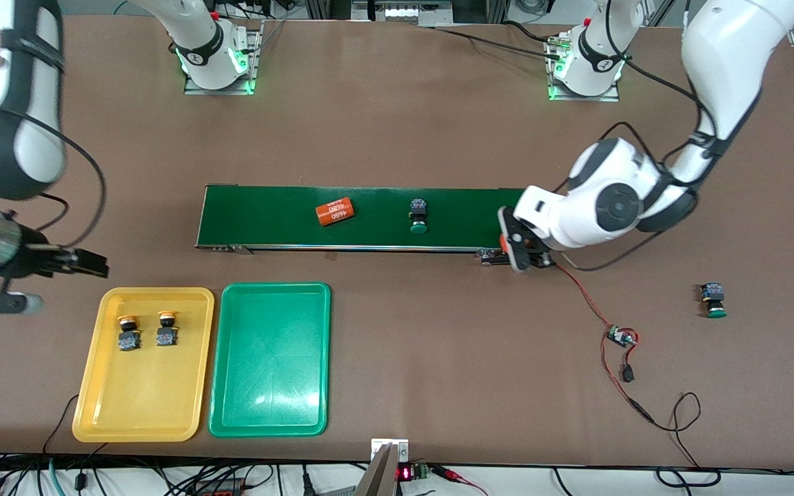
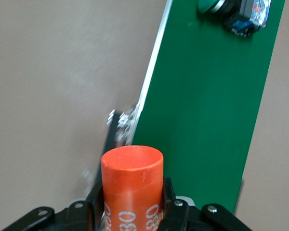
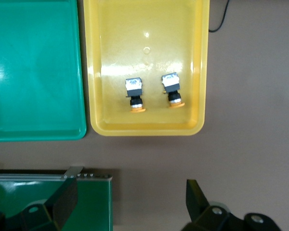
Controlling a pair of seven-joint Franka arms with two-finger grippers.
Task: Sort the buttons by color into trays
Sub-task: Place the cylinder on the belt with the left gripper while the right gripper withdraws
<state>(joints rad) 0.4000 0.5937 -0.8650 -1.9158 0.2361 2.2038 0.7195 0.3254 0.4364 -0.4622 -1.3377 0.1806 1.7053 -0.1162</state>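
Buttons with yellow caps, one [image 1: 129, 333] beside the other [image 1: 167, 329], are already set in the yellow tray [image 1: 142, 420], while the green tray [image 1: 269, 420] is bare; one green button [image 1: 418, 215] is seen on the dark belt [image 1: 273, 217] near an orange cylinder [image 1: 336, 211], and another green button [image 1: 713, 301] is left on the table toward the left arm's end. The right gripper [image 3: 130, 199] is held wide open with nothing in it, over the table beside the yellow tray, and the left gripper [image 1: 522, 249] is closed around a second orange cylinder [image 2: 132, 187] over the belt's end, so green sorting is judged next and calls for an empty hand. Much of the held cylinder is cut off in the left wrist view.
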